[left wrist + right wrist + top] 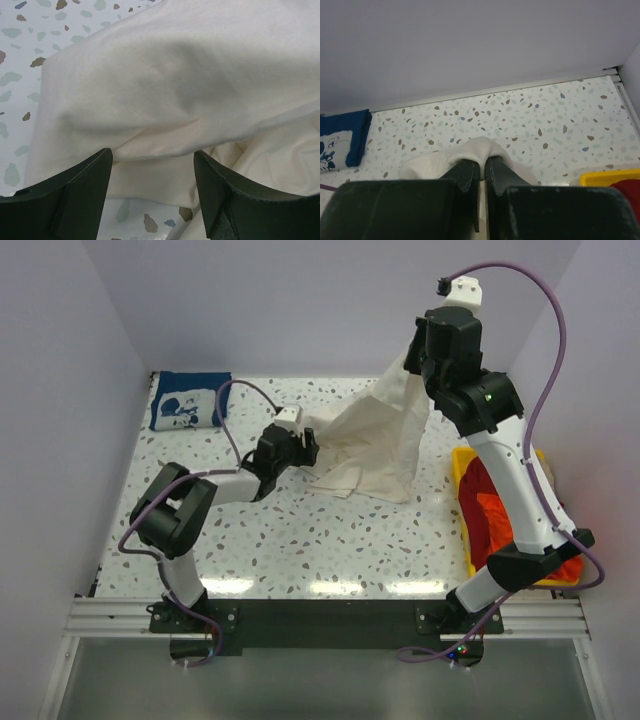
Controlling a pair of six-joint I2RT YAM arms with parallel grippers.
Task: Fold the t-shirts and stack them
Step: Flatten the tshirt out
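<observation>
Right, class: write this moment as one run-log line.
right gripper: shut on cream shirt, held high | left gripper: closing, at shirt's left side | navy shirt: folded, far-left corner

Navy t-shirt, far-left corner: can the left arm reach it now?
Not just now: the left gripper is closing on the cream shirt's edge, though nothing lies on the table between it and the navy t-shirt.
</observation>
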